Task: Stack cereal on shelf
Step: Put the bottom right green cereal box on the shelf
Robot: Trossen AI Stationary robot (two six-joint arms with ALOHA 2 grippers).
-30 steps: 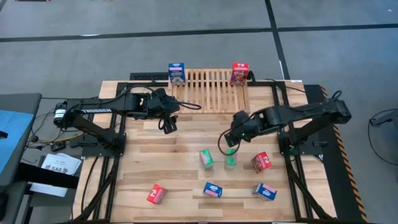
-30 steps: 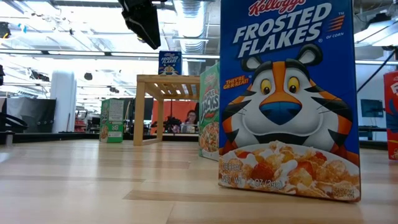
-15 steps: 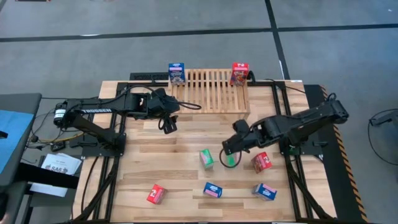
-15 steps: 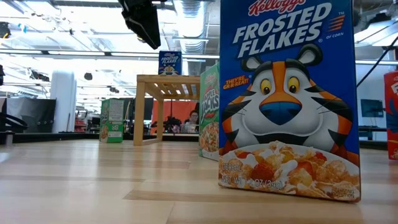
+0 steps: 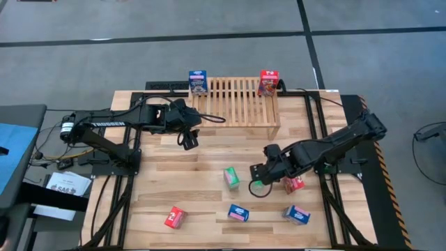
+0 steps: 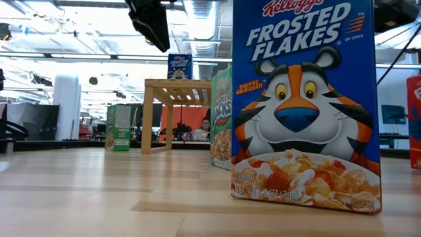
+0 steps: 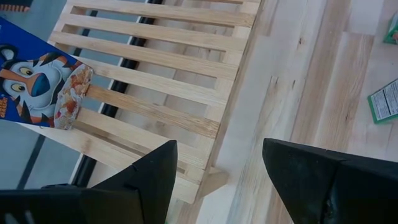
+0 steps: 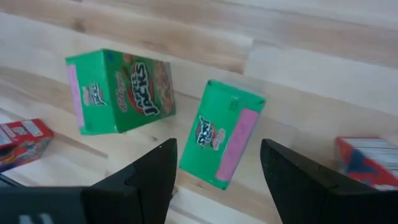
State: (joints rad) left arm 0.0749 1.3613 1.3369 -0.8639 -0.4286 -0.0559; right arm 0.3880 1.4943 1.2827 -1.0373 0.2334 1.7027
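Box [image 8: 222, 133] lies below right end effector [image 8: 217, 177] fingers.

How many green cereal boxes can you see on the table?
2 in the overhead view: one green box standing mid-table, and a second green box just to its right, under the right gripper. A third may be hidden.

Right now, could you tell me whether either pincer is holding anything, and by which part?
Nothing is held. The right pincer stands open over a green cereal box; the left pincer is open by the shelf.
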